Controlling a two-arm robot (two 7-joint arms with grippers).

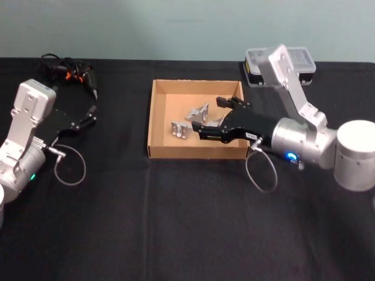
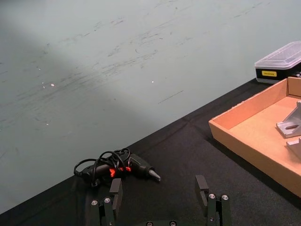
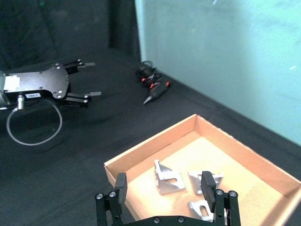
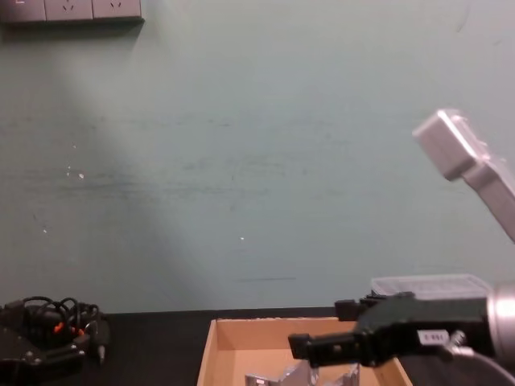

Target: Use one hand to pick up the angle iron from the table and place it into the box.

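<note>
Three angle irons lie inside the box (image 1: 158,120): one (image 1: 180,130) near its left wall, a second (image 1: 198,111) just beyond it toward the middle, and a third (image 3: 201,210) partly hidden under my own fingers, so I may be misjudging how it sits. In my right wrist view they read as one upright bracket (image 3: 167,177) with the other two lying close beside it, all on the cardboard floor and none of them in my grasp. My right gripper (image 1: 210,117) hangs over the right half of the box, fingers spread apart and holding nothing, reaching in across the right wall. The box sits on the black table (image 1: 187,222). Behind my right arm, near the far edge, stands a small black case with a clear lid (image 1: 293,61). My left gripper (image 1: 91,104) rests well to the left of the box, its fingers also parted and empty, pointing toward a dark corded tool (image 1: 70,69) lying at the far left of the table.
</note>
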